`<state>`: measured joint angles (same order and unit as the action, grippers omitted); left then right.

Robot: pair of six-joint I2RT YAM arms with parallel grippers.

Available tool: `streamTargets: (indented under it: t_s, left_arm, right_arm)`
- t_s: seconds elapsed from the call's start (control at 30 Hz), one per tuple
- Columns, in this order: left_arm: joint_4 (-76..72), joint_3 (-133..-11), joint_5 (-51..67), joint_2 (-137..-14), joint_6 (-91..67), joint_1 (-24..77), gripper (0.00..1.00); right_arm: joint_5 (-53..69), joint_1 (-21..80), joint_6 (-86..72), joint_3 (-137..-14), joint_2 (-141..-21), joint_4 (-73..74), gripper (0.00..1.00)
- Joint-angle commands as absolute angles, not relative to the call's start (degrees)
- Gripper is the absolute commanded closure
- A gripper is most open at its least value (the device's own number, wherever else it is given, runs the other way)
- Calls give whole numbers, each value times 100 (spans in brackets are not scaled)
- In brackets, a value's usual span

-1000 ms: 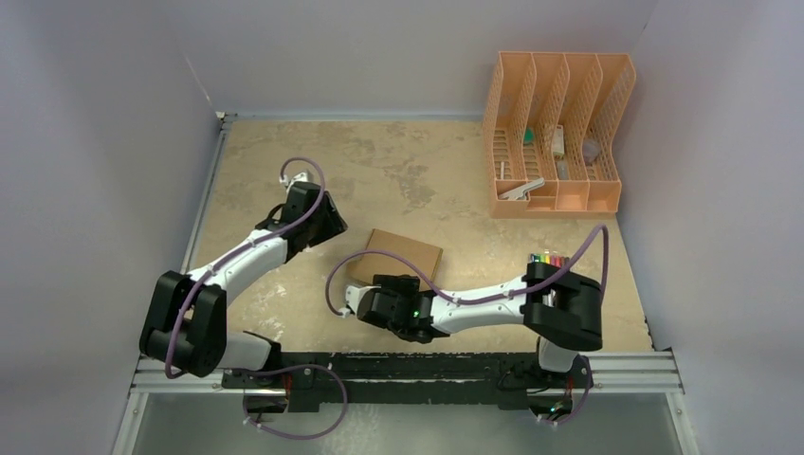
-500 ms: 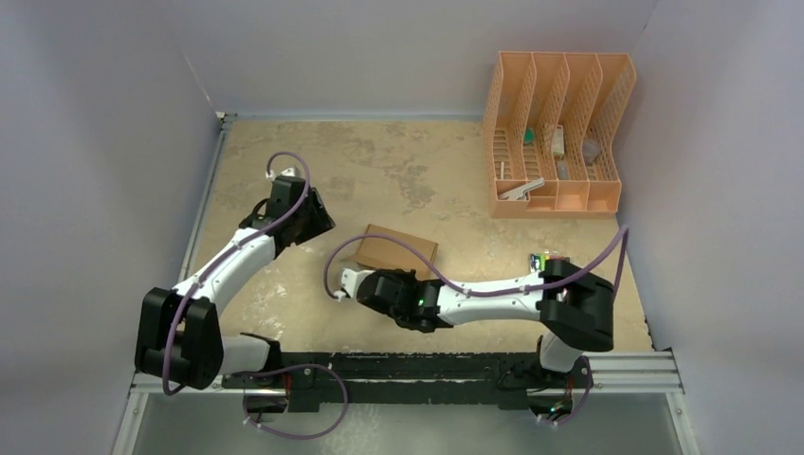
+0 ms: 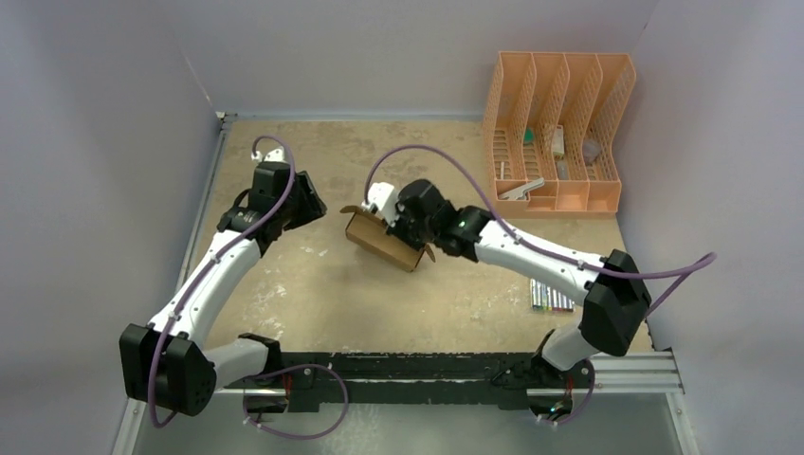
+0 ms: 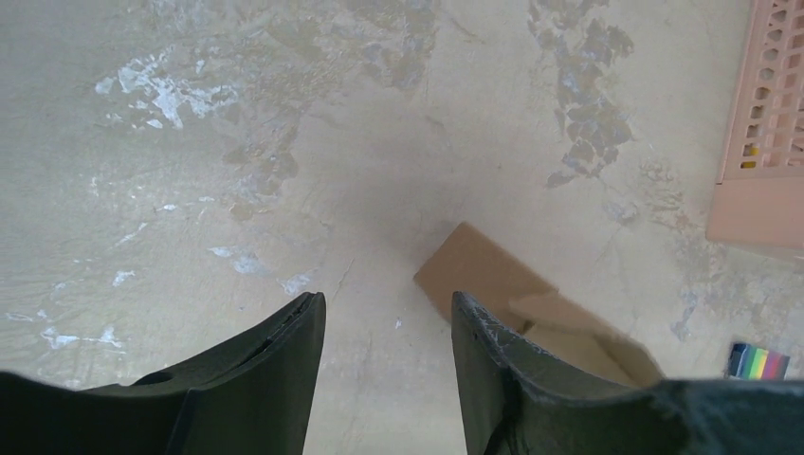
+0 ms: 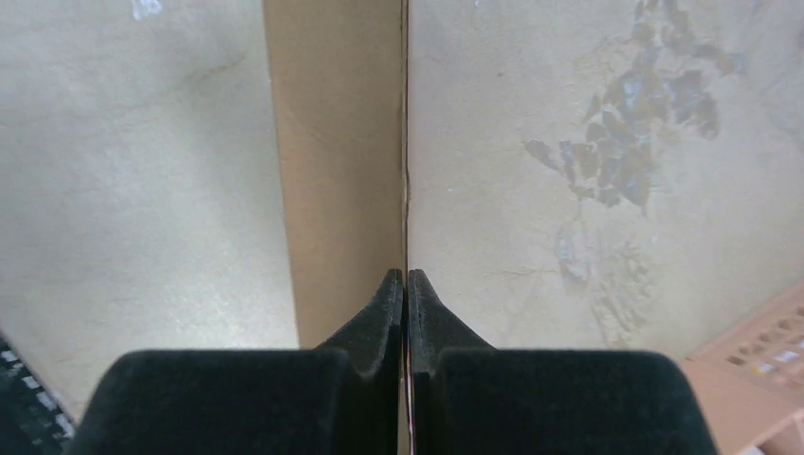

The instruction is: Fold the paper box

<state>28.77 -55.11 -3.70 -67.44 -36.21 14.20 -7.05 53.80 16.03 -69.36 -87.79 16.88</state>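
Since a second ago the right arm has swung from the lower middle of the top view up to its centre. The box [image 3: 381,242] has shifted with it and now sits skewed, no longer lying flat. The left arm has pulled back toward the upper left.

The right gripper [image 5: 406,284] is clenched on a thin cardboard edge of the box [image 5: 332,142], whose brown panel runs up the middle of the wrist view. The left gripper [image 4: 384,313] is half spread and holds nothing, with only bare table between its fingers. In its view the box [image 4: 493,280] lies at lower right, apart from the fingers, with a loose flap showing.

This looks like the step of setting the box up for closing. Next, the left gripper likely has to come in and press a flap while the right one holds steady.
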Motion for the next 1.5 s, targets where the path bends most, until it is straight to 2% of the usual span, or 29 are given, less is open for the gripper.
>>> streamTargets:
  t_s: [0.0,0.23,0.43,0.67,0.8,0.93,1.2,1.47]
  left_arm:
    - [3066,-5909,-404,-6436,-3313,1371,49]
    - [3163,-5905,130,-6443,-2597,1371,49]
    - [3422,-6297,277,-6814,-1550,1371,47]
    - [3974,-6992,646,-7317,-578,1371,47]
    - [4024,-7061,849,-7398,-283,1371,48]
    - [3986,-7003,1064,-7403,-35,1378,50]
    - [3825,-6623,1046,-7268,577,1552,51]
    - [3686,-6621,1045,-7580,646,1685,54]
  right_arm:
    - [1257,4757,1152,-7481,-8913,2190,100]
    - [1713,4619,1303,-8157,-9678,2693,99]
    - [1512,4584,1340,-8629,-10097,3118,88]
    - [1033,4588,1023,-9060,-9827,3323,55]
    - [319,4588,567,-8928,-9440,3507,48]
    - [-412,4592,-145,-8463,-8994,3664,46]
    - [-376,4649,-1175,-7345,-8164,3279,47]
    - [-283,4709,-1478,-6792,-8096,2863,58]
